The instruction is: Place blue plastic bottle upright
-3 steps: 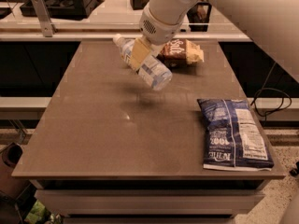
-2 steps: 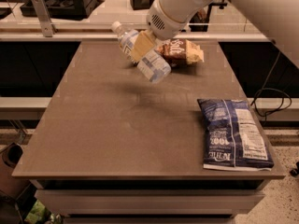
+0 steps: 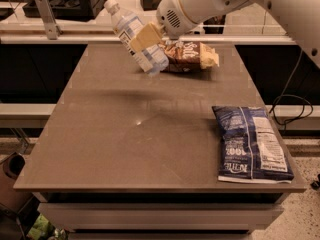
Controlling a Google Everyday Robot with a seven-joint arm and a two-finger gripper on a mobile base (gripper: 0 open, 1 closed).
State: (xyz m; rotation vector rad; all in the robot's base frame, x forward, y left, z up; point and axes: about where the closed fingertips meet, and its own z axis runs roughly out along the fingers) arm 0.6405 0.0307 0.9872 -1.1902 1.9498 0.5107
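The blue plastic bottle (image 3: 134, 36) is a clear, pale-bluish ribbed bottle with a white cap. It hangs in the air above the far middle of the table, tilted, cap up and to the left. My gripper (image 3: 144, 39) is shut on the bottle's middle, with a tan finger pad (image 3: 145, 37) lying across its label. The white arm reaches in from the upper right.
A brown snack bag (image 3: 192, 55) lies at the table's far edge just behind and right of the bottle. A flat dark-blue snack bag (image 3: 251, 144) lies at the right front. The brown table (image 3: 125, 139) has a counter with a dark stand (image 3: 50, 14) behind it.
The gripper has lifted the bottle higher and toward the table's far edge, and the bottle has turned more upright, its cap now pointing up and left.
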